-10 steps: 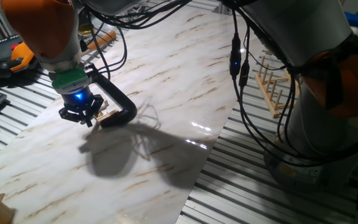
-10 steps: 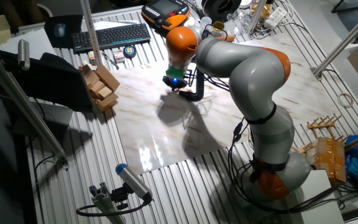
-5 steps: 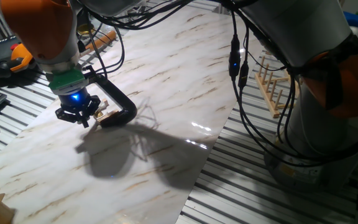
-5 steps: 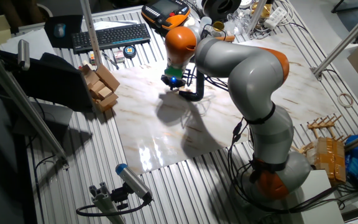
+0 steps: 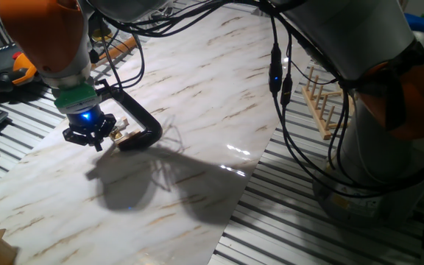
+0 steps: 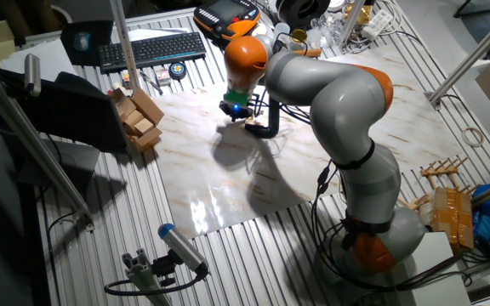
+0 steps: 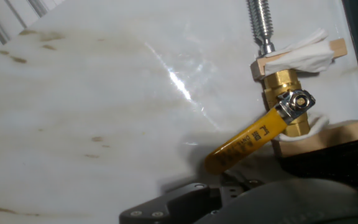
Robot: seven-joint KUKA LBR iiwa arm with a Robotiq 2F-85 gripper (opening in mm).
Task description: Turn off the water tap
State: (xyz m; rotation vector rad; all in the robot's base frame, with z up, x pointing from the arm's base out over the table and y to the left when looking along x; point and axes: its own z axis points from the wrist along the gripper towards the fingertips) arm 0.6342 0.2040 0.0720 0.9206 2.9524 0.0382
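While pincer (image 5: 88, 137) grip unclear, water tap (image 7: 283, 112) lever slants down-left; clamp screw (image 7: 261, 25) upright.

Grey arm (image 6: 347, 93) with orange joints — black cables, green ring, blue light above the black claw (image 5: 88, 137).

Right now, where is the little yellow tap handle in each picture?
One fixed view: the tap handle peeks out beside the tool, left of middle.
The other fixed view: too small to tell; hidden by the tool.
Hand view: lower right, slanting down-left.
Shared landmark: the black clamp.
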